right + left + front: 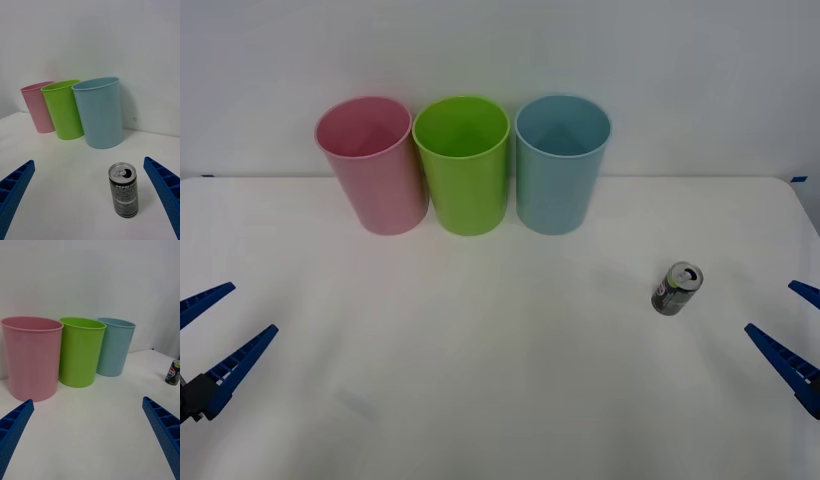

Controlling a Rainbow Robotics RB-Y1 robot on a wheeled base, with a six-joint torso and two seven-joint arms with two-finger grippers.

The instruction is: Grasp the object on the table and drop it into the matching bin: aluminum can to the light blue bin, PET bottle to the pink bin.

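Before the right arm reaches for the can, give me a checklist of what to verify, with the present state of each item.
1. Aluminum can upright on the table: ok.
2. Right gripper open: ok.
3. Can lies ahead of the right gripper, between its fingers' lines: ok.
4. Light blue bin upright, mouth unobstructed: ok.
5. Left gripper open, parked far from the can: ok.
6. Can empty or full: cannot tell.

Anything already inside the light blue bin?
From the front view, the light blue bin shows only bare inner wall; its floor is hidden by the rim. The aluminum can stands on the table, outside it.
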